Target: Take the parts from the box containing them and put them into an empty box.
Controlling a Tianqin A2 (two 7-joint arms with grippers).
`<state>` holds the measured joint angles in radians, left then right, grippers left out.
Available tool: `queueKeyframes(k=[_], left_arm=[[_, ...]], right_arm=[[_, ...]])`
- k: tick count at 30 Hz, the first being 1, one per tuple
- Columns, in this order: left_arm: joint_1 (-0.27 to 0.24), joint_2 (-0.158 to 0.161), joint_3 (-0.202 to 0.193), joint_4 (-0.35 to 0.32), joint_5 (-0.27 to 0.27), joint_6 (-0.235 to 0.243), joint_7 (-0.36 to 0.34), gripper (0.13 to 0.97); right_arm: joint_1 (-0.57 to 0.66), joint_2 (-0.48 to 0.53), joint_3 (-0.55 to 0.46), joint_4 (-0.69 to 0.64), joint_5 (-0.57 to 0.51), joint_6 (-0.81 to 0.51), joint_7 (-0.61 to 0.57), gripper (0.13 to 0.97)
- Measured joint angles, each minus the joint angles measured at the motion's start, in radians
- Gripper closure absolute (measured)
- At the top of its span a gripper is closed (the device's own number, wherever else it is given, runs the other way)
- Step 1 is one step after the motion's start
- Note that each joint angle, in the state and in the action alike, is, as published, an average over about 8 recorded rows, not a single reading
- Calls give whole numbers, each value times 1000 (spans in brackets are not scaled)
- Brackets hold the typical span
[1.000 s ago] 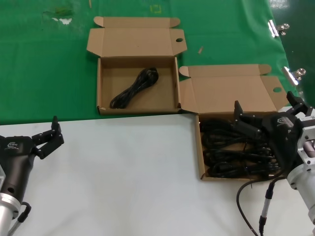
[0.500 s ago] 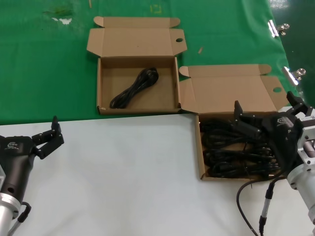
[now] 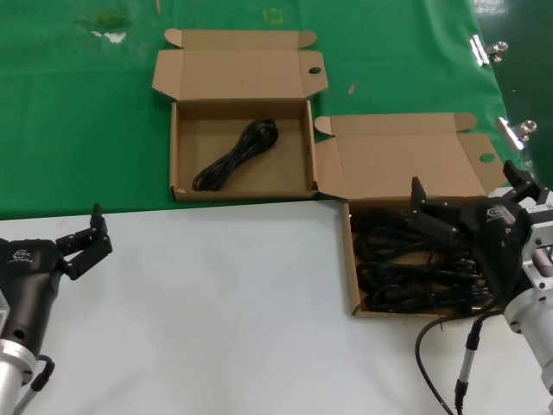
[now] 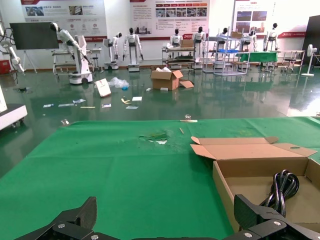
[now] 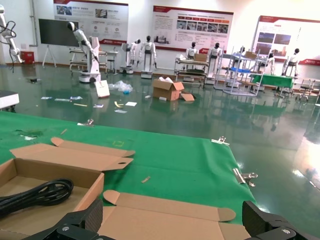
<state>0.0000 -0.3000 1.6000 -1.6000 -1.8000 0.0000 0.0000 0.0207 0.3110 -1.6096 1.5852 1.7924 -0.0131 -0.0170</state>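
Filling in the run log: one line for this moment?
right gripper: open, over full box | left gripper: open, idle | far box: one cord

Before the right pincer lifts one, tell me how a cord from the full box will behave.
Probably floppy: the cords lie in loose loops. Likely to snag, since they overlap in a tangled pile inside the box. The right pincer hangs open over them; the plug ends may dangle.

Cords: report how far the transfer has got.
Done: one cord lies in the far box. In hand: nothing; the right gripper is open above the pile of cords in the near box. The left gripper waits open over the table. Left: that whole pile.
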Motion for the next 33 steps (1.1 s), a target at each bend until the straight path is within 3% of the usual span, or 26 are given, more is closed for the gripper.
queueKeyframes(k=[33], left_arm=[[0,0,0,0,0,0,0,132]], right_arm=[[0,0,0,0,0,0,0,129]])
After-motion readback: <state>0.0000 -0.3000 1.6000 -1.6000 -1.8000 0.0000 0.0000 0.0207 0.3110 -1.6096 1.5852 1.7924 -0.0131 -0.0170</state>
